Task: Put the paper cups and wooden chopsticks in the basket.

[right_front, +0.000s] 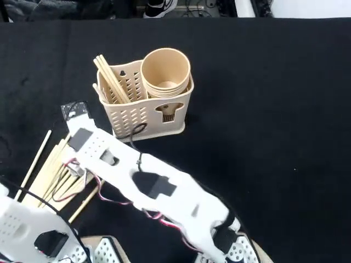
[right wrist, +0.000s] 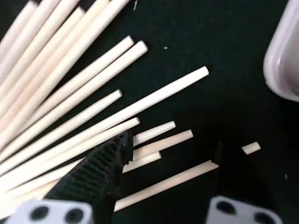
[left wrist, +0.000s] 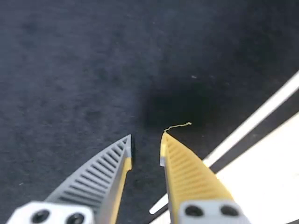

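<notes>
Your right gripper [right wrist: 170,145], open and empty, hangs directly over the loose wooden chopsticks [right wrist: 140,103], which lie slantwise between its jaws.

High view overhead; wrist views close, down onto table [right_front: 285,137]

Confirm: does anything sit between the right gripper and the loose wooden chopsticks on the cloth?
Nothing visible does. The right gripper hangs directly over the loose pale wooden chopsticks on the black cloth. Its jaws are open, with a few chopstick ends lying between them and no other object in the way.
</notes>
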Available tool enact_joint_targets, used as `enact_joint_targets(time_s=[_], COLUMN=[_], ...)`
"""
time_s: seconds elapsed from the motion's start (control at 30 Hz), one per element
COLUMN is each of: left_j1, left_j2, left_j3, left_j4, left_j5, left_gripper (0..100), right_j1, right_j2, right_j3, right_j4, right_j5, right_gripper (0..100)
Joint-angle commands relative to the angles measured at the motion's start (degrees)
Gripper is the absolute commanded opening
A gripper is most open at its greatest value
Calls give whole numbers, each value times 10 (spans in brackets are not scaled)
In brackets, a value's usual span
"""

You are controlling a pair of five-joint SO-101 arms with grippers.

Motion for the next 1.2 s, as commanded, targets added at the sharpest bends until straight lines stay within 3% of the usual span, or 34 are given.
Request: enact_joint_targets(time_s=[0.0,0.2,0.3,0.4,0.53,0.8,0.9,1.17], left_j1=[36,87,88,87,87,102,116,160], left_j2=[-26,-26,-27,-25,-26,-26,-25,-24], left_j3=[15,16,12,5,6,10,11,36], left_j4=[2,3,2,0,1,2,3,1], left_j5=[6,5,4,3,-18,-20,-20,-19], left_gripper=[121,189,205,208,209,209,209,209], right_j1=[9,21,33,34,42,16,-8,-10], right_j2=[65,124,117,98,55,-92,-139,-175], right_j3=[-153,-369,-378,-362,-273,-62,26,248], right_j4=[77,226,223,224,224,223,219,77], right_j5=[-26,31,106,251,429,489,552,625], right_gripper=[283,283,283,283,283,283,283,283])
